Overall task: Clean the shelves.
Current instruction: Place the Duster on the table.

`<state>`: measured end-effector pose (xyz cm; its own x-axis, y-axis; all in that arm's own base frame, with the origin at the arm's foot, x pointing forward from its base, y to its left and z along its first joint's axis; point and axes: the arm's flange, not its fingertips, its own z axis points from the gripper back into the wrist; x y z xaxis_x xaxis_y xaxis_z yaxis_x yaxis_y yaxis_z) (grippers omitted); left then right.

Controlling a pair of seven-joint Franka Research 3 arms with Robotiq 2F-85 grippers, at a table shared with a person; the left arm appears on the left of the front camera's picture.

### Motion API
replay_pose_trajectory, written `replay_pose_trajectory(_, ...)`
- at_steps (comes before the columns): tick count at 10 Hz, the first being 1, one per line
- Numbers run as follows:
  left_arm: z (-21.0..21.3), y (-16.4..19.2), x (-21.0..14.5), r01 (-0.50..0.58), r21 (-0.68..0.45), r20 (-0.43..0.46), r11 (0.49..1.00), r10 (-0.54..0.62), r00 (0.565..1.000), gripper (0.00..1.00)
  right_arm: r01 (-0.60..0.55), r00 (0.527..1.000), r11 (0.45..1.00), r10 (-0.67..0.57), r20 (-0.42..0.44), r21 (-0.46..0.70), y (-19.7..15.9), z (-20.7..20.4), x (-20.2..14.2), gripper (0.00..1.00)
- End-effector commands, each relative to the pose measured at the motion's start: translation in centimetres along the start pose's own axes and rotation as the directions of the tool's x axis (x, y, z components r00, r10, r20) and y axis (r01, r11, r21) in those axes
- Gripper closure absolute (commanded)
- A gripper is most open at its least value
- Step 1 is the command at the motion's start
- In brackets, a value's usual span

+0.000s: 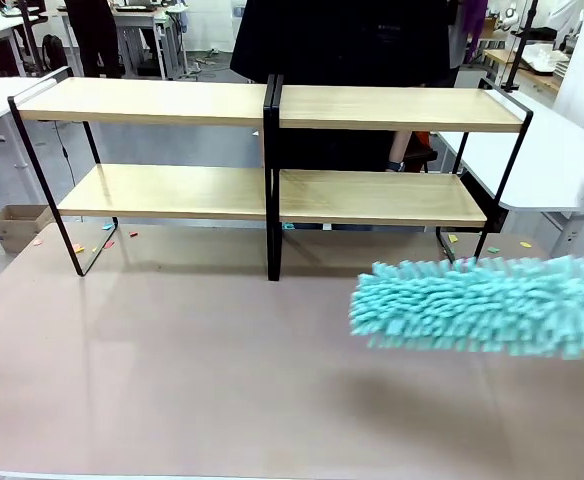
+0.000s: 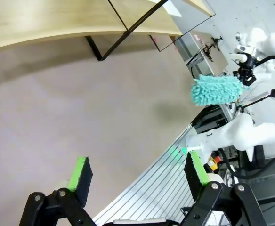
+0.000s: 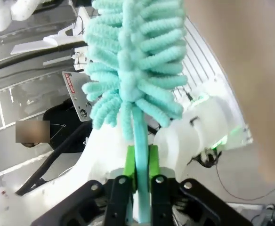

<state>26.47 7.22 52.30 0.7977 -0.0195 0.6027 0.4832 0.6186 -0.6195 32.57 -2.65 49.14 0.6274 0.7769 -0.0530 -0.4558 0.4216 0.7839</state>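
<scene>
The shelves [image 1: 272,190] stand across the far half of the table, two tiers of light wooden boards on a thin black frame, and their boards are bare. A fluffy teal duster [image 1: 482,305] hovers above the tabletop at the right, in front of the lower right board and apart from it. My right gripper [image 3: 140,167] is shut on the duster's teal handle [image 3: 140,141], and the head [image 3: 133,61] sticks out beyond the fingers. My left gripper [image 2: 138,174] is open and holds nothing, well above the table's left side. From there the duster [image 2: 217,89] and the shelves [image 2: 57,19] show farther off.
The pinkish-brown tabletop [image 1: 192,380] lies bare in front of the shelves. A person in dark clothes [image 1: 352,40] stands behind the shelves. White desks [image 1: 562,160] flank the table, and a cardboard box [image 1: 17,225] sits on the floor at the left.
</scene>
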Motion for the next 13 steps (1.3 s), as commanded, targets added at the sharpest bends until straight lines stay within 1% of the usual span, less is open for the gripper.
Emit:
replay_pose_trajectory(1, 0.0, -0.2, 0.0, 0.001, -0.017, 0.008, 1.000, -0.001, 1.000, 0.00, 0.022, 0.999, 0.999, -0.022, -0.031, 0.025, -3.3, -0.4, 1.9, 0.88)
replay_pose_trajectory(3, 0.0, -0.2, 0.0, 0.001, -0.017, 0.008, 1.000, -0.001, 1.000, 0.00, 0.095, 0.995, 0.994, -0.096, -0.036, -0.051, -3.9, -1.1, 2.3, 0.88)
replay_pose_trajectory(4, 0.0, -0.2, 0.0, 0.001, -0.017, 0.008, 1.000, -0.001, 1.000, 0.00, 0.141, 0.988, 0.986, -0.145, -0.051, -0.086, -4.5, -1.6, 2.8, 0.76)
replay_pose_trajectory(5, 0.0, -0.2, 0.0, 0.001, -0.017, 0.008, 1.000, -0.001, 1.000, 0.00, 0.163, 0.985, 0.982, -0.168, -0.046, -0.097, -5.0, -1.7, 2.7, 0.31)
replay_pose_trajectory(6, 0.0, -0.2, 0.0, 0.001, -0.017, 0.008, 1.000, -0.001, 1.000, 0.00, 0.219, 0.975, 0.966, -0.223, -0.013, -0.135, -5.5, -1.3, 2.3, 0.19)
replay_pose_trajectory(7, 0.0, -0.2, 0.0, 0.001, -0.017, 0.008, 1.000, -0.001, 1.000, 0.00, 0.267, 0.964, 0.943, -0.262, 0.050, -0.198, -5.8, -0.6, 1.6, 0.00)
replay_pose_trajectory(8, 0.0, -0.2, 0.0, 0.001, -0.017, 0.008, 1.000, -0.001, 1.000, 0.00, 0.288, 0.953, 0.928, -0.254, 0.165, -0.235, -5.9, 0.0, 1.2, 0.00)
replay_pose_trajectory(9, 0.0, -0.2, 0.0, 0.001, -0.017, 0.008, 1.000, -0.001, 1.000, 0.00, 0.361, 0.894, 0.883, -0.236, 0.382, -0.300, -5.8, 0.8, 0.4, 0.00)
replay_pose_trajectory(10, 0.0, -0.2, 0.0, 0.001, -0.017, 0.008, 1.000, -0.001, 1.000, 0.00, 0.357, 0.845, 0.878, -0.158, 0.512, -0.318, -5.1, 1.3, -0.5, 0.00)
replay_pose_trajectory(11, 0.0, -0.2, 0.0, 0.001, -0.017, 0.008, 1.000, -0.001, 1.000, 0.00, 0.313, 0.804, 0.881, -0.047, 0.593, -0.355, -4.1, 1.6, -1.8, 0.00)
replay_pose_trajectory(12, 0.0, -0.2, 0.0, 0.001, -0.017, 0.008, 1.000, -0.001, 1.000, 0.00, 0.227, 0.778, 0.912, 0.042, 0.627, -0.343, -2.9, 1.8, -3.1, 0.00)
replay_pose_trajectory(13, 0.0, -0.2, 0.0, 0.001, -0.017, 0.008, 1.000, -0.001, 1.000, 0.00, 0.065, 0.808, 0.971, 0.085, 0.583, -0.231, -1.4, 1.6, -4.1, 0.00)
